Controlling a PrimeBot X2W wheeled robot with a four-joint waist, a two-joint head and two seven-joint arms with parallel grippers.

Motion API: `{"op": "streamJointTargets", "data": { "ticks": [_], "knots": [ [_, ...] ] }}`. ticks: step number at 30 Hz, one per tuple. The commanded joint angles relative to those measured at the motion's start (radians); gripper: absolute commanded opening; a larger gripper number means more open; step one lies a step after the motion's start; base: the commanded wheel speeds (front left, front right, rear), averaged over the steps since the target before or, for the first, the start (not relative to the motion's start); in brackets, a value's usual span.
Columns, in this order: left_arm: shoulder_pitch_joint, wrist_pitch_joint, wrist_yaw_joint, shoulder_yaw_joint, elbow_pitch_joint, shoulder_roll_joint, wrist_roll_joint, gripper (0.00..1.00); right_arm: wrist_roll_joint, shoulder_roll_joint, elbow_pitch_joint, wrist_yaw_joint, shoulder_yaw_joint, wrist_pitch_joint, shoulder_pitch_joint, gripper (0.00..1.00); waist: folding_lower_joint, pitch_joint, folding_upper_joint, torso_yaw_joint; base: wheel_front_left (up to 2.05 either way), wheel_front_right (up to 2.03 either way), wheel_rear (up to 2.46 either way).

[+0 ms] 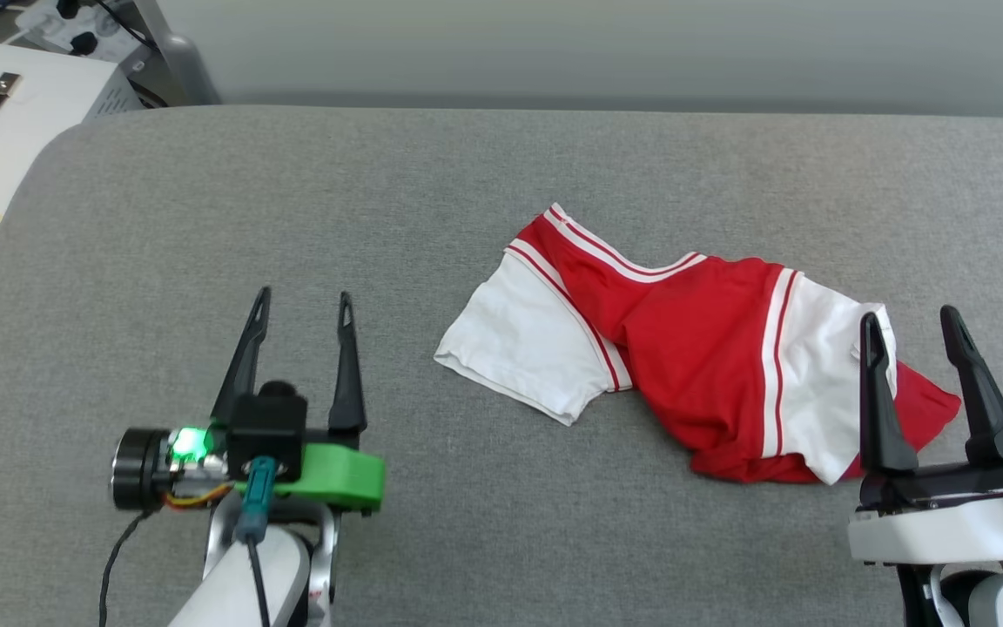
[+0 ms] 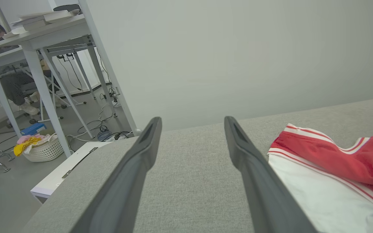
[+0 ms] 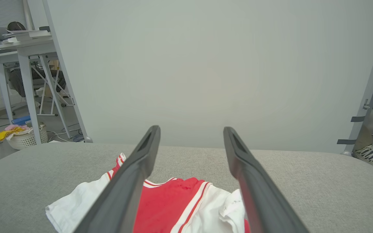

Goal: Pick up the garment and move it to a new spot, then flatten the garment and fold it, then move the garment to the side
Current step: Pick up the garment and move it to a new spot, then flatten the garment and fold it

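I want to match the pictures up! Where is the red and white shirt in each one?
Head view: shirt right of the middle, crumpled.
Left wrist view: shirt in the lower right corner.
Right wrist view: shirt at the bottom middle.
Shared landmark: the grey padded surface under it.

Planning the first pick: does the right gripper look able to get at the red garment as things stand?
Probably yes: the right gripper is open, right by the garment's right end, with nothing lying between them.
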State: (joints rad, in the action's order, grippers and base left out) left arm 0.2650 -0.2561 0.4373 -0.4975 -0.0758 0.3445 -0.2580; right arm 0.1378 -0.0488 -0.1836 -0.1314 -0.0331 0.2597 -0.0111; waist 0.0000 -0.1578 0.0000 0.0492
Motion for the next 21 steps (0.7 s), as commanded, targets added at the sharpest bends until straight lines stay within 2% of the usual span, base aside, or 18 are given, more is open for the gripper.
{"op": "streamJointTargets", "data": {
  "ticks": [1,10,21],
  "knots": [
    [-0.04,-0.006,0.003,0.024,0.013,-0.012,0.018,1.0,-0.011,-0.001,0.008,0.001,-0.001,0.002,-0.019,1.0,0.0,0.018,0.0,0.014,0.0,0.0,0.0],
    [-0.201,-0.006,-0.074,0.145,0.04,-0.078,0.079,1.0,-0.025,-0.001,0.045,0.001,-0.009,0.002,-0.073,1.0,0.0,0.055,0.0,0.021,0.0,0.0,0.0],
    [-0.258,-0.006,-0.159,0.225,0.005,-0.146,0.14,1.0,-0.024,-0.001,0.067,0.001,-0.008,0.002,-0.097,1.0,0.0,0.07,0.0,0.025,0.0,0.0,0.0]
  ]
}}
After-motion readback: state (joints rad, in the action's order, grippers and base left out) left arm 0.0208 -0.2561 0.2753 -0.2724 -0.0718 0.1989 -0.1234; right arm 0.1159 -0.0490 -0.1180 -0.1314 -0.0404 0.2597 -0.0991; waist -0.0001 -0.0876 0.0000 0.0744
